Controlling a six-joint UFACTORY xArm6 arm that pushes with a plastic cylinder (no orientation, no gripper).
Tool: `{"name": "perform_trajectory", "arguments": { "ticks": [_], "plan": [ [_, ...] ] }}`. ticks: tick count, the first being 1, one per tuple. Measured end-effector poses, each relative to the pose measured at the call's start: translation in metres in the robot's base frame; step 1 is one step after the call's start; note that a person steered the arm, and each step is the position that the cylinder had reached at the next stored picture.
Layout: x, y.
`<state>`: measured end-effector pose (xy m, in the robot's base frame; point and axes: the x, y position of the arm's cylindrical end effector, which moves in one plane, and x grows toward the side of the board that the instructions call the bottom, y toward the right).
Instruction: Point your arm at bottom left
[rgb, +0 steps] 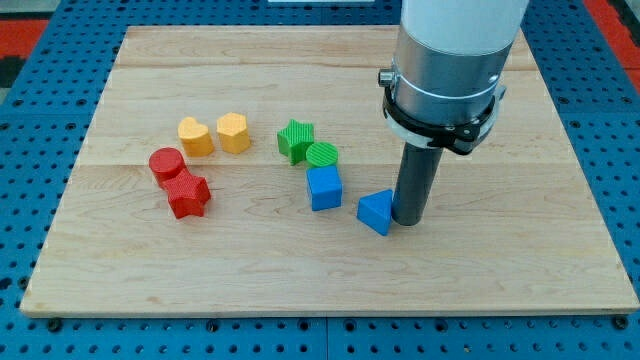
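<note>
My tip (409, 220) rests on the wooden board (250, 270), right of centre, touching the right side of a blue triangular block (376, 212). A blue cube (324, 187) lies just left of that block. A green star (296, 139) and a green cylinder (322, 155) sit above the blue cube. A yellow heart (196, 136) and a yellow hexagon (233, 132) lie left of centre. A red cylinder (166, 165) and a red star (188, 194) lie below them, toward the view's left. The board's bottom left corner (40, 300) is far from my tip.
The arm's wide grey and white body (450, 60) hangs over the board's upper right part. The board lies on a blue perforated surface (620, 200). A red area (30, 30) shows at the view's top left.
</note>
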<state>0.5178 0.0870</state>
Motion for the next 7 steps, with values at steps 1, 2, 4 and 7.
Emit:
{"name": "perform_trajectory", "arguments": {
  "ticks": [1,2,4,7],
  "plan": [
    [0.000,-0.019],
    [0.009,-0.043],
    [0.033,-0.024],
    [0.040,-0.005]
  ]
}}
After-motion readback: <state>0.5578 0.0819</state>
